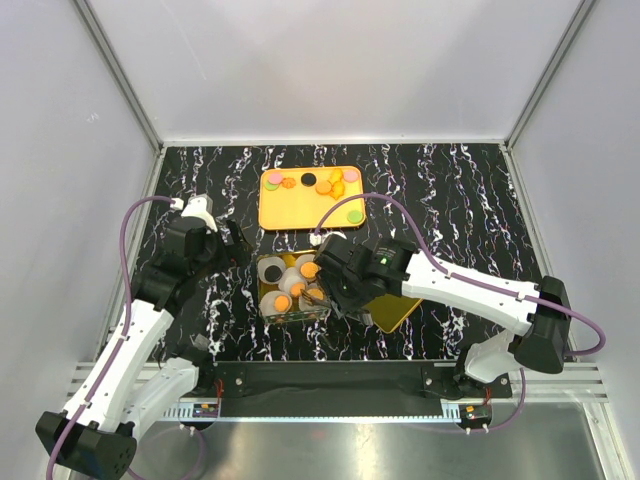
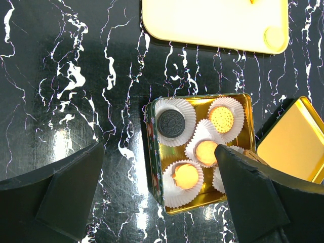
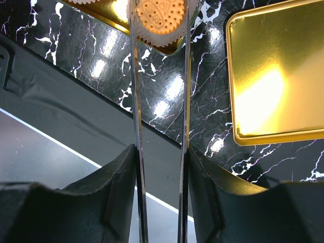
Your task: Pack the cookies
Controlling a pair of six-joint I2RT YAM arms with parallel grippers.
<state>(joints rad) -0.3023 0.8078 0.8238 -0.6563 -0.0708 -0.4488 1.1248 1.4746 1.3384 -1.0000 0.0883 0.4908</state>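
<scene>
Item: my tongs (image 3: 135, 101), clamped in right gripper (image 3: 161, 157). Blades narrowly parted, flanking one orange cookie (image 3: 161, 15) at their tips, over the tin (image 2: 197, 97); pinched or resting, I cannot tell.

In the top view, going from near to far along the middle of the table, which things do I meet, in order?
In order: black mounting rail, open gold tin holding cookies in paper cups, orange tray, loose cookies along its far edge.
</scene>
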